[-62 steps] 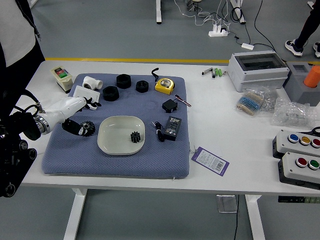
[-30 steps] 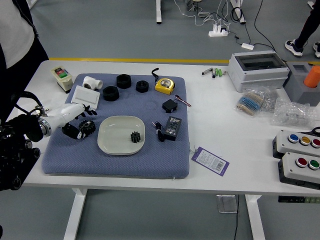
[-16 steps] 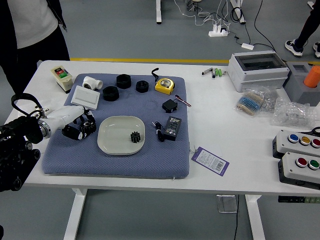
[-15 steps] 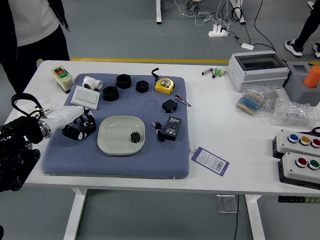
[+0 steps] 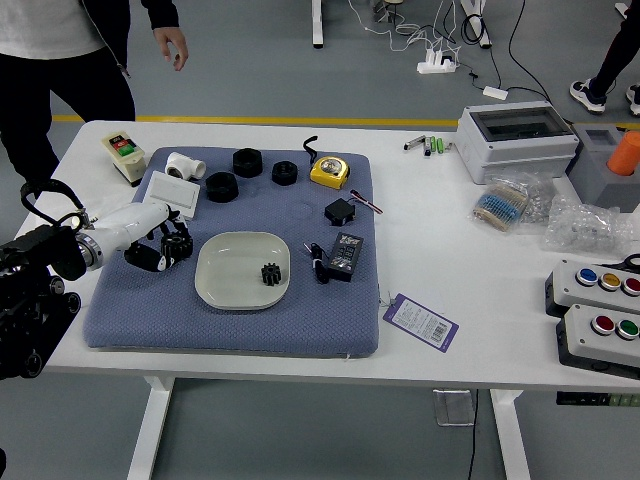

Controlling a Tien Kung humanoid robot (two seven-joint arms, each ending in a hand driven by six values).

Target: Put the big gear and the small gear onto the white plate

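One big gear point(image 5: 178, 243), left side of frame, pinched by the left hand point(image 5: 127, 226) between thumb and fingers; probably light, rigid, best held across opposite teeth. One small gear point(image 5: 271, 274), on the white plate point(image 5: 225, 275), mid-frame. One person's hand point(image 5: 172, 46), upper left, hanging beyond the table point(image 5: 500, 340).

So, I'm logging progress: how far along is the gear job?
Done: the small black toothed gear lies on the shallow white plate. In hand: the robot's left hand has its fingers around the bigger black gear, apparently gripping it, beside the plate at the blue cloth mat. Left: getting that gear onto the plate and releasing it.
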